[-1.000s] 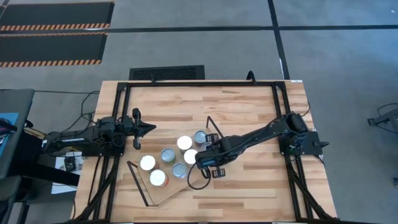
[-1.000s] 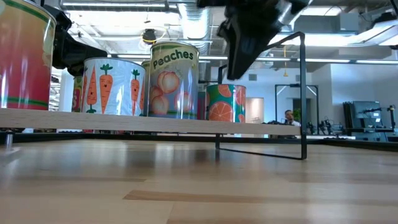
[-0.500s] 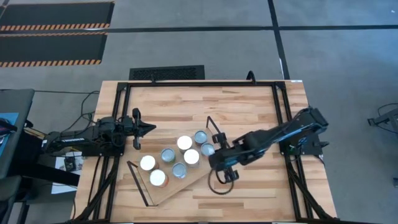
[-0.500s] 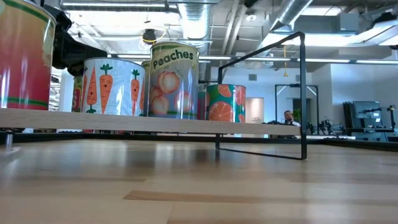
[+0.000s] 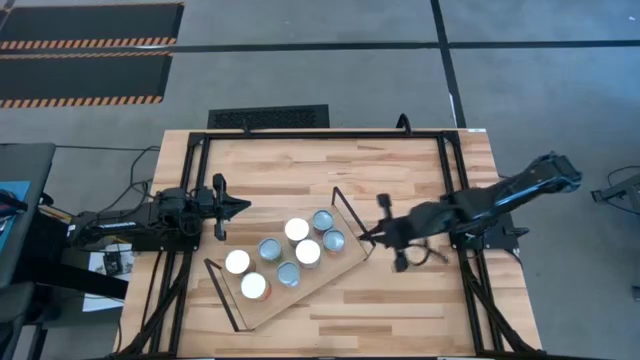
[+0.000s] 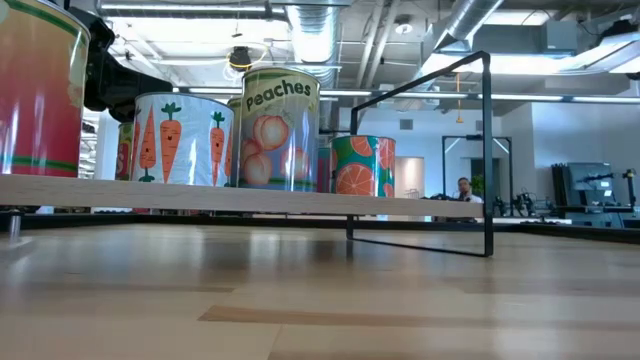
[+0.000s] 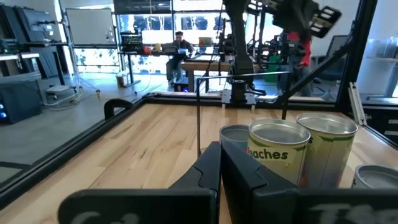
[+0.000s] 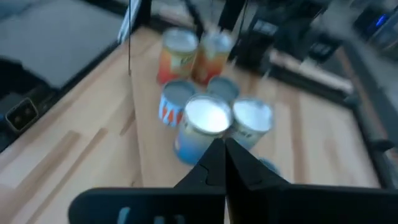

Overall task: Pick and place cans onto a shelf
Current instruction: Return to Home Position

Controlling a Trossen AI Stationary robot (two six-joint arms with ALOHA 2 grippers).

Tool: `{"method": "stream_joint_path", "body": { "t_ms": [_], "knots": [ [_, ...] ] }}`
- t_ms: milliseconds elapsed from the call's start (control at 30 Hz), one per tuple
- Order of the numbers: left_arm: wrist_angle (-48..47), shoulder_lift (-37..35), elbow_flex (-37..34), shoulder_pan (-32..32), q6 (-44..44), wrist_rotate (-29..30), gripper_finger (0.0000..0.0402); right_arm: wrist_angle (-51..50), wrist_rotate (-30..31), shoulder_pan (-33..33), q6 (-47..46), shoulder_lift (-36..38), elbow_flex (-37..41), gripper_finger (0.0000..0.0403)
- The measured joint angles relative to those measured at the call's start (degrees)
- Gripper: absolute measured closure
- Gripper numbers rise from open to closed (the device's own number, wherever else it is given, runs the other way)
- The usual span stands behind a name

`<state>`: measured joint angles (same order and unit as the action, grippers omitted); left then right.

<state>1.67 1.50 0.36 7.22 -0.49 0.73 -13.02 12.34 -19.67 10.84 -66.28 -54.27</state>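
Eight small cylindrical cans [image 5: 308, 251] with silver and white round tops stand upright in a loose cluster on the rectangular light-wood shelf [image 5: 320, 270], which lies at a slant on the butcher-block wooden table [image 5: 300, 165]. None is left off the shelf. From table height the labels show carrots, peaches and oranges, all sitting level on the board. The right pincer [image 5: 369, 236] hangs just beside the shelf's short end on the right arm's side, close to the upright black wire frame [image 5: 349, 218]. Its wrist view shows its fingers [image 8: 241, 167] pressed together with nothing between them. The left pincer [image 5: 238, 207] rests near the shelf's opposite short end, apart from the board, likewise closed and empty. With every can placed, the job looks all but finished, and what remains is to bring the right arm to its rest pose. To do that well, the pincer should probably rise first, so that it clears the top of the wire frame before it draws away from the shelf. It should also stay closed, so no finger catches the wire or nudges the nearest can [image 5: 333, 240], which stands just inside that frame.
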Motion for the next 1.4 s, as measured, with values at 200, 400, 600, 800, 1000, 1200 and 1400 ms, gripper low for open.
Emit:
{"method": "stream_joint_path", "body": {
  "t_ms": [200, 400, 600, 800, 1000, 1200, 1400],
  "knots": [
    [0.1, 0.0, 0.0, 0.0, -0.3, 0.2, 0.0401, 10.7, 0.4, 4.9, 1.7, 14.1, 14.6, 0.0399],
    [0.2, 0.0, 0.0, 0.0, -0.3, 1.3, 0.0401, 16.1, -0.4, 11.5, 1.8, 27.1, 26.0, 0.0396],
    [0.2, 0.0, 0.0, 0.0, -1.9, 1.1, 0.0401, 19.8, -0.9, 16.4, 1.7, 38.4, 35.5, 0.0399],
    [0.2, 0.0, 0.0, 0.0, -2.2, 1.4, 0.0401, 22.3, -0.8, 18.4, 1.2, 49.1, 43.7, 0.0399],
    [0.4, 0.0, 0.0, 0.0, -1.7, 2.5, 0.0401, 21.6, 0.1, 18.4, -0.1, 60.6, 50.2, 0.0399],
    [0.4, 0.0, 0.0, 0.0, -1.7, 2.3, 0.0401, 19.1, 5.0, 18.3, -0.8, 66.1, 53.8, 0.04],
    [0.4, 0.0, 0.0, 0.0, -2.1, 2.5, 0.0401, 17.9, 6.3, 18.4, -3.3, 66.3, 53.8, 0.0397]
  ]
}}
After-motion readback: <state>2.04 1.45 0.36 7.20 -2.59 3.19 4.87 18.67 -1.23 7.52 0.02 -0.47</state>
